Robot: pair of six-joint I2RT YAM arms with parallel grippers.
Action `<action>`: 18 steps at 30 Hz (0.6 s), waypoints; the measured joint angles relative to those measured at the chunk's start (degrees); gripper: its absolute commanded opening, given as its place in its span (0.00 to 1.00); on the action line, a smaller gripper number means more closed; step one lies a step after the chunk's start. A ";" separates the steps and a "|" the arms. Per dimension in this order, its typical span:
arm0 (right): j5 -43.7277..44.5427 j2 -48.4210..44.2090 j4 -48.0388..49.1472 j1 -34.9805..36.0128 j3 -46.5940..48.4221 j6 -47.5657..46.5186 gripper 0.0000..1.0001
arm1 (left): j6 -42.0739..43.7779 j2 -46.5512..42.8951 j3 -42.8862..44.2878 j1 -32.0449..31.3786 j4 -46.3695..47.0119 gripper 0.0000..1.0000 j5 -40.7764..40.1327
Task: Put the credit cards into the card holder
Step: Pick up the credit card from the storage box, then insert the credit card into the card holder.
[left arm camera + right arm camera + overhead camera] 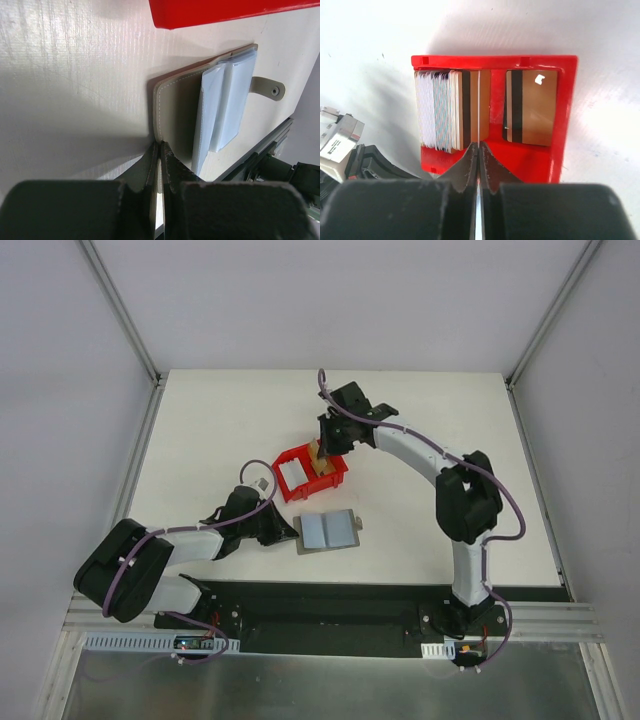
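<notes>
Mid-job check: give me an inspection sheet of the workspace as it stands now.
Surface: white table, matte.
Job's things: credit cards stacked on edge in the red bin, a loose gold card beside them; card holder lies open, no card seen in its sleeves.
Clutter: nothing seen.
Grippers: left gripper shut on the card holder's cover edge; right gripper shut on one upright card in the stack.
Cables: purple cables along both arms, off the job's things.
Surroundings: white walls, metal frame.
</notes>
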 measured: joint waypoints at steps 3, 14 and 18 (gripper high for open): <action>2.01 -4.46 1.55 -0.04 -2.95 -0.33 0.00 | 0.00 0.02 0.00 0.00 0.04 0.00 0.00; 0.92 -36.22 20.83 0.83 -40.11 9.64 0.00 | -0.04 0.11 0.00 0.00 0.13 0.00 -0.02; -0.37 -37.77 29.53 4.33 -53.44 16.35 0.00 | -0.07 0.11 0.00 0.00 0.11 0.00 -0.02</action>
